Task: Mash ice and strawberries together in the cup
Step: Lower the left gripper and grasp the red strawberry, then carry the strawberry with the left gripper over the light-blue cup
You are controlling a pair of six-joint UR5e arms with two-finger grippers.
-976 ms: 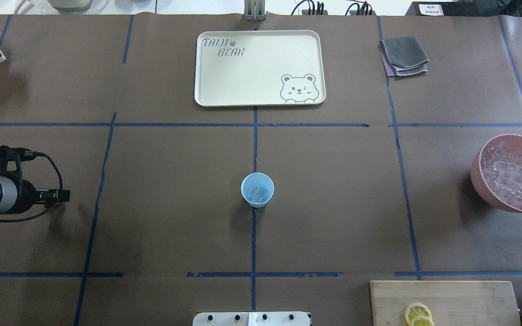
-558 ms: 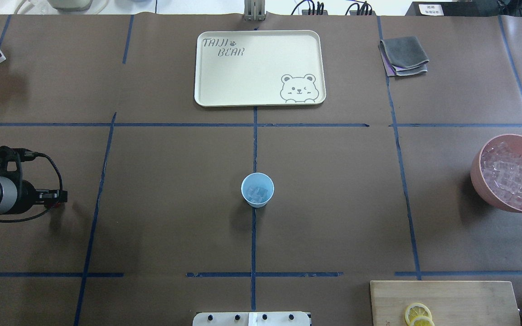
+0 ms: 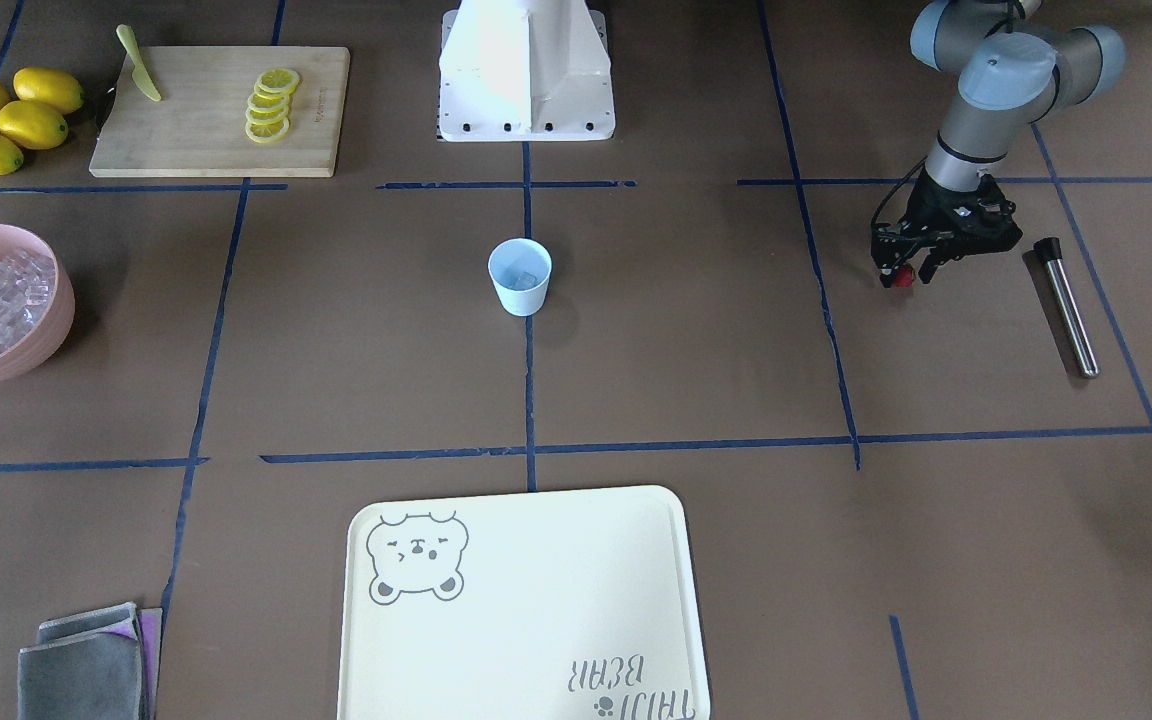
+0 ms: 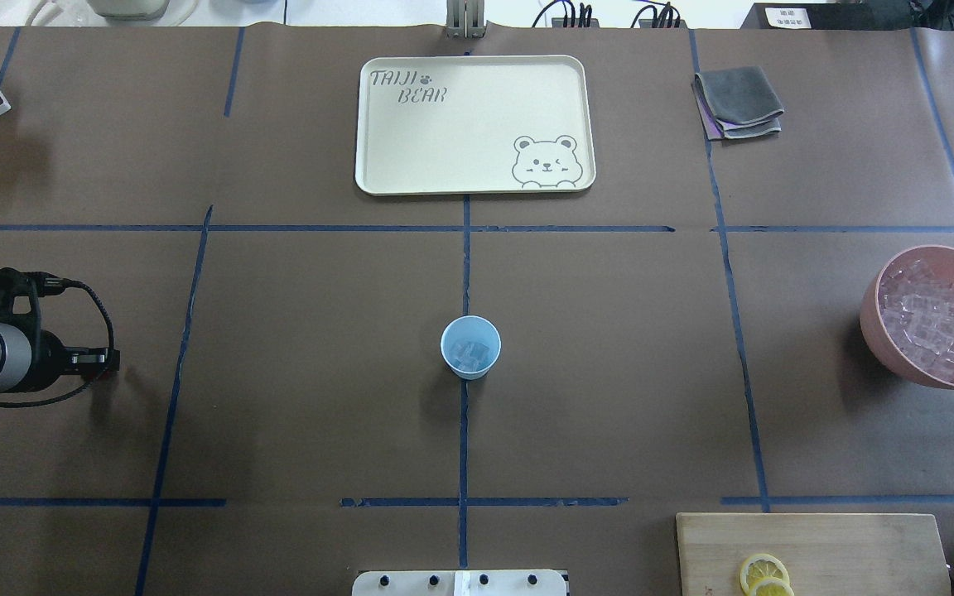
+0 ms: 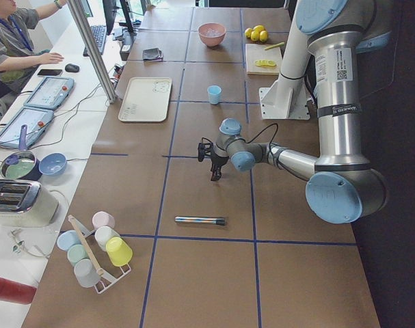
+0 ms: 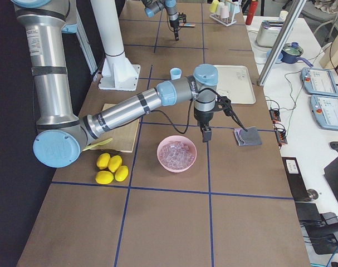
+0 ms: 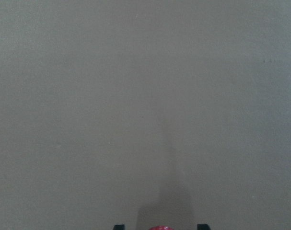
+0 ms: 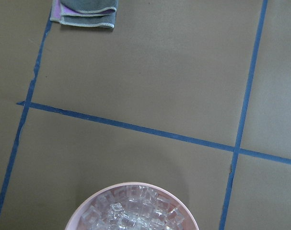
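In the front-facing view, the cup (image 3: 520, 295) stood at the table's middle with ice (image 3: 524, 275) already in it. The strawberry (image 3: 902, 280) was not yet added. It sat between the still-closing jaws of the left gripper (image 3: 904, 272), well apart from the cup and near a metal rod (image 3: 1066, 305) lying flat. By my reading, dropping in the fruit and all the mashing were left.

Overhead, the left gripper (image 4: 100, 364) sat at the table's left edge.

From the left end, that arm reached low, wrist turned down.

From the right end, the right gripper (image 6: 205, 133) hung pointing down just beside the pink bowl (image 6: 177, 166); I could not tell how its jaws stood.

The left wrist camera caught a red sliver of strawberry (image 7: 159, 228) over bare table.

The right wrist camera showed the bowl's rim (image 8: 95, 197) below.
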